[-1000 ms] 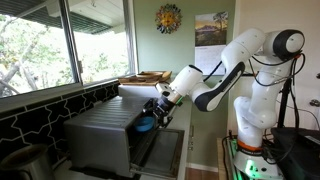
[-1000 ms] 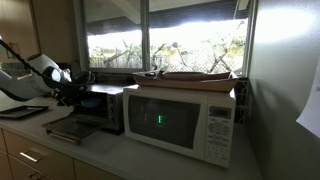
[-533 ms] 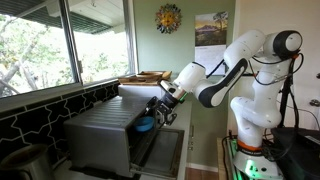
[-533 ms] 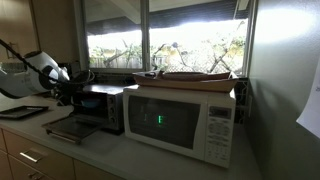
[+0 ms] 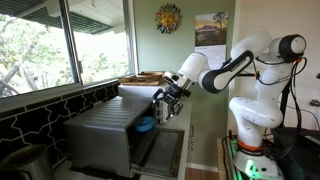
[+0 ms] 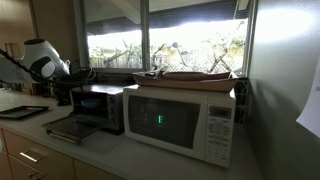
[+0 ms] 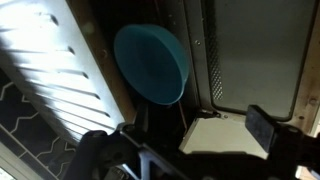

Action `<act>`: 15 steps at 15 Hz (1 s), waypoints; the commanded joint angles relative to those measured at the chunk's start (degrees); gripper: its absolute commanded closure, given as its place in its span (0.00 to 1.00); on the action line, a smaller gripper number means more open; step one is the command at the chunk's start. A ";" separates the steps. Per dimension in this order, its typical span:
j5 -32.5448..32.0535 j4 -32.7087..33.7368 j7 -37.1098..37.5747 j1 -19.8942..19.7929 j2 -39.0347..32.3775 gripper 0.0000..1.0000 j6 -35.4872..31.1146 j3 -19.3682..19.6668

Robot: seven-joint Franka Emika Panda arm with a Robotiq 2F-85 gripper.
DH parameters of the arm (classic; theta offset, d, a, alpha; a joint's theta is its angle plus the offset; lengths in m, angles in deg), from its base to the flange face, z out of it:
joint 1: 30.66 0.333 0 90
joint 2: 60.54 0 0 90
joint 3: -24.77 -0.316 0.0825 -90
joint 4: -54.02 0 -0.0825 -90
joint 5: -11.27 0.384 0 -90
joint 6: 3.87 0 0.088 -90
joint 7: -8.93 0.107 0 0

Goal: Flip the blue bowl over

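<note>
Two fingers [image 7: 263, 126]: dark, blurred and cut off by the lower edge of the wrist view. They stood wide apart with nothing between them.
Gripper [image 5: 166, 103]: black, hanging just above the oven's front, clear of the bowl. Its tips merged with the dark opening and were hard to separate.
Blue bowl [image 7: 150, 64]: round, smooth and plain, sitting at the oven's mouth below the fingers. In an exterior view only a small blue patch [image 5: 145, 125] showed under the gripper. Rim up or rim down could not be told, nor whether it lay on a rack or on the door.
Grey metal oven [image 5: 100, 135]: a boxy body of dull brushed metal, its interior lost in shadow.
Oven door [image 6: 68, 128]: dropped open and lying flat toward the counter edge.
Arm [image 5: 250, 70]: white rounded segments with black joints, bent over toward the oven. In an exterior view it was cut off at the frame's edge.
Dark tray [image 6: 22, 112]: flat and thin, lying on the counter.
Counter [image 6: 130, 160]: pale and smooth.
Microwave [image 6: 180, 120]: a white box just beside the oven, with a dark glass door and a small green glow.
Wooden tray [image 6: 195, 75]: shallow, resting on top of the microwave. Its contents were too dim to name.
Backsplash [image 5: 40, 115]: black curved tiles with pale grout.
Window [image 5: 60, 40]: large panes with washed-out trees beyond.
Sun ornament [image 5: 168, 18]: round with rays, high on the green wall.
Picture [image 5: 211, 28]: rectangular and too small to read.
</note>
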 commanded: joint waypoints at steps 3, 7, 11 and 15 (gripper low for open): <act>6.79 -0.84 7.72 -6.96 9.03 0.00 13.33 -3.58; 8.38 -0.04 16.32 -12.50 12.58 0.00 20.39 -5.88; 10.77 0.79 24.93 -14.85 15.69 0.00 26.82 -6.09; 12.63 0.42 28.90 -14.70 18.98 0.00 28.42 -4.95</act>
